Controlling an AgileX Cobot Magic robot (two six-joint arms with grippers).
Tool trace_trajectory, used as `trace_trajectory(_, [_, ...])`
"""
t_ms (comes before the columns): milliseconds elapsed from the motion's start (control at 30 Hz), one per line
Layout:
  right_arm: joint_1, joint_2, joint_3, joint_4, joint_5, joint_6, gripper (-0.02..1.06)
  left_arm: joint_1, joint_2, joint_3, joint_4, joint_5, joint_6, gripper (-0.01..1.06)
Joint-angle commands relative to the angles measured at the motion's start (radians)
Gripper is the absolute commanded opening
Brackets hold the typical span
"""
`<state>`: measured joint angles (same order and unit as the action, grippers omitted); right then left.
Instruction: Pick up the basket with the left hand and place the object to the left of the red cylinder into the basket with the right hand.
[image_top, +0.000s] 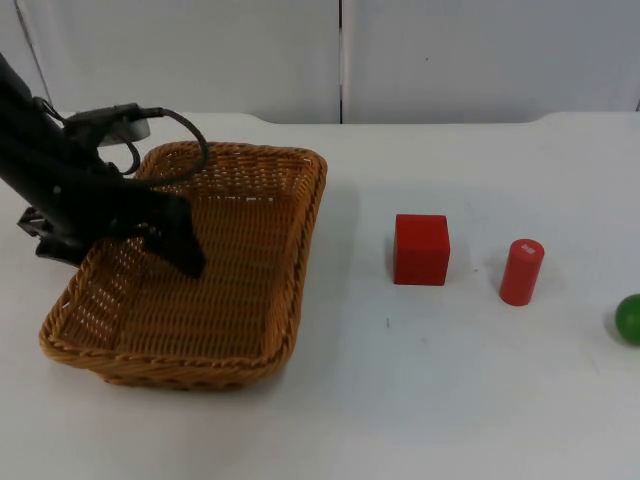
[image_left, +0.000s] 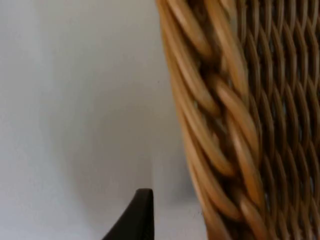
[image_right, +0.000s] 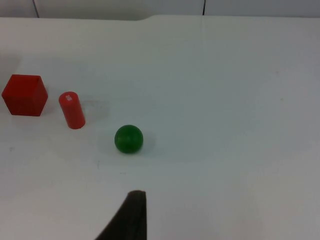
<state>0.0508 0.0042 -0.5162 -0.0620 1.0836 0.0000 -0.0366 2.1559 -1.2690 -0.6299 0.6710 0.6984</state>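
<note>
Basket (image_top: 230, 330): wicker, on the table's (image_top: 420, 400) left, nothing inside.
Left claw (image_top: 150, 235): straddles the basket's left rim; grip uncertain.
Red cube (image_top: 421, 249): just left of red cylinder (image_top: 521, 271).
Green ball (image_top: 629, 319): far right.
Right claw (image_right: 131, 215): above the table, opening unclear.

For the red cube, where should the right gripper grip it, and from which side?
Probably from above, closing on two opposite flat side faces of the cube. It sits flat on the table with its top face clear. The cylinder stands apart to one side, so fingers on the near and far faces would avoid it.
</note>
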Motion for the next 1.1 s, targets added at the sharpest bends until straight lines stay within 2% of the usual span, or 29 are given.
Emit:
trace_trajectory(0, [-0.006,-0.004,0.001,-0.007,-0.007,-0.01,1.05,-0.004,0.008,-0.022,-0.015,0.022,0.002,1.05])
trace_trajectory(200, [-0.006,-0.004,0.001,-0.007,-0.007,-0.01,1.05,-0.004,0.008,-0.034,-0.001,0.012,0.002,1.02])
trace_trajectory(300, [-0.006,-0.004,0.001,-0.007,-0.007,-0.01,1.05,-0.004,0.008,-0.042,-0.002,0.019,0.002,0.86])
trace_trajectory(333, [-0.006,-0.004,0.001,-0.007,-0.007,-0.01,1.05,-0.004,0.008,-0.042,-0.002,0.019,0.002,0.86])
trace_trajectory(400, [-0.006,-0.004,0.001,-0.007,-0.007,-0.01,1.05,-0.004,0.008,-0.042,-0.004,0.019,0.002,0.75])
trace_trajectory(433, [-0.006,-0.004,0.001,-0.007,-0.007,-0.01,1.05,-0.004,0.008,-0.042,-0.004,0.019,0.002,0.75])
trace_trajectory(467, [-0.006,-0.004,0.001,-0.007,-0.007,-0.01,1.05,-0.004,0.008,-0.042,-0.002,0.019,0.002,0.67])
trace_trajectory(600, [-0.006,-0.004,0.001,-0.007,-0.007,-0.008,1.05,-0.004,0.008,-0.042,0.004,0.019,0.002,0.47])
trace_trajectory(633, [-0.006,-0.004,0.001,-0.007,-0.007,-0.008,1.05,-0.004,0.008,-0.042,0.004,0.019,0.002,0.47])
trace_trajectory(700, [-0.006,-0.004,0.001,-0.007,-0.007,-0.008,1.05,-0.004,0.008,-0.042,0.004,0.019,0.002,0.38])
trace_trajectory(800, [-0.006,-0.004,0.001,-0.007,-0.007,-0.008,1.05,-0.004,0.008,-0.042,-0.006,0.019,0.002,0.33])
trace_trajectory(1067, [-0.006,-0.004,0.001,-0.007,-0.007,-0.008,1.05,-0.004,0.008,-0.042,-0.009,0.019,0.0,0.3])
